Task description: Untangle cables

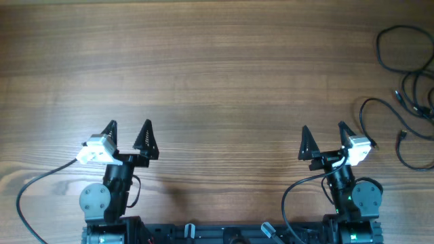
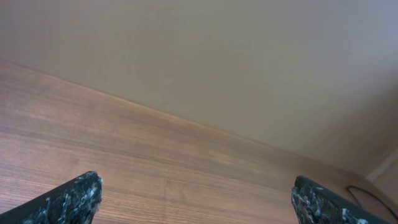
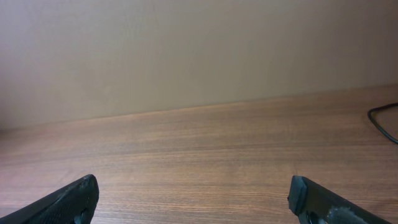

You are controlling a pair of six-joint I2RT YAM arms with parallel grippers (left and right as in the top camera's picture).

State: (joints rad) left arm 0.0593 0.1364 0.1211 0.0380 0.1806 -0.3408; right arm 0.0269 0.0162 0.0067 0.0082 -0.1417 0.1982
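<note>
The cables [image 1: 399, 97] lie in a loose heap at the far right of the wooden counter [image 1: 203, 68], with one cable end close beside the right pincer. Several loops run past the right edge of the overhead view, so their full extent is cut off. The strands cross one another, and it is hard to tell how many cords there are or which plug end belongs to which. A small plug or two shows near the middle of the heap, too small to read in detail. The left pincer [image 1: 129, 125] sits at the near left with its two dark fingers spread wide and nothing between them. The right pincer [image 1: 324, 129] at the near right is likewise gaping and holds nothing, and it is the one nearer the heap. From the left wrist, only the tips of the left pincer [image 2: 196, 199] show at the bottom corners, with bare wood and a pale wall [image 2: 217, 56] beyond. A thin dark curve at the lower right may be a bit of cable, but it is too faint to be sure. From the right wrist, the right pincer [image 3: 193, 199] is cropped the same way, and one cable bend [image 3: 382, 121] enters at the right edge, the rest of it out of view.
</note>
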